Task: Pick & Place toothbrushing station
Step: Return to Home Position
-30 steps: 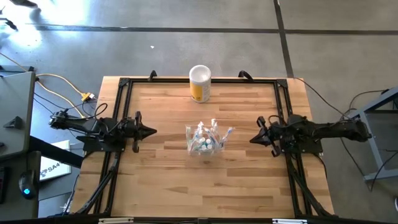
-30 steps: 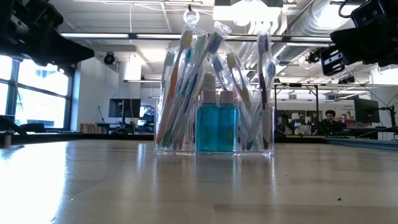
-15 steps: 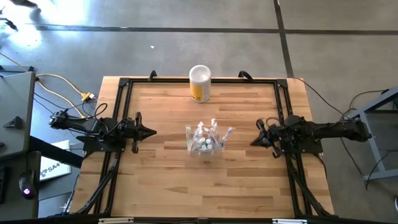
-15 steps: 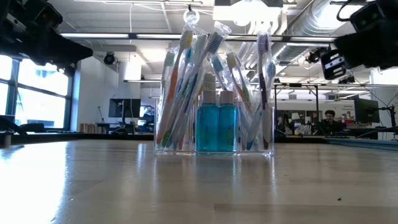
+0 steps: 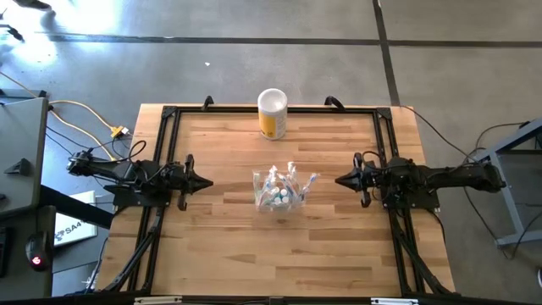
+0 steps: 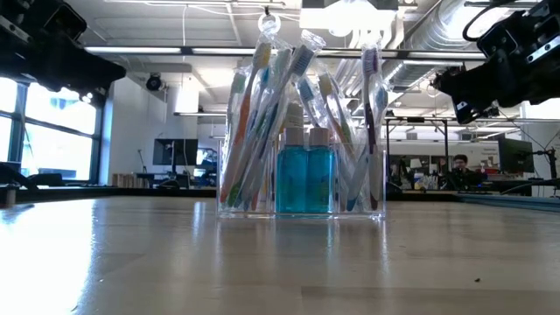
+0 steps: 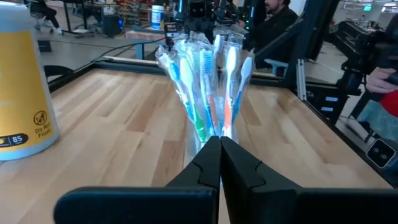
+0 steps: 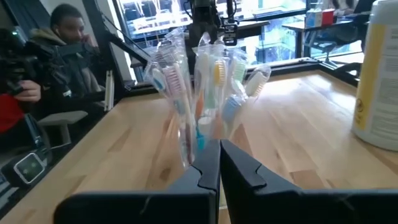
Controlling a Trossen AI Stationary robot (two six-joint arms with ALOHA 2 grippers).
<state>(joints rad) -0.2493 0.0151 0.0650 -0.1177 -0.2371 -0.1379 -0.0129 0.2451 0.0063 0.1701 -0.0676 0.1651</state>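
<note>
My left gripper (image 5: 204, 180) and right gripper (image 5: 340, 180), both pinched closed on nothing, pointed inward near the pale wooden table's (image 5: 220, 246) side edges. Bare wood separated each from the small clear plastic holder of toothbrushes and teal tubes (image 5: 279, 191), which stood mid-table.

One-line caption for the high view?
Left gripper and right gripper, shut, flank the toothbrush-filled clear holder mid-table; yellow canister at the edge.

The clear holder (image 6: 378, 203) stands upright at the centre of the low view. Wrapped toothbrushes (image 6: 252, 122) fan from both its sides, with two teal tubes (image 6: 304, 179) upright between them.
</note>
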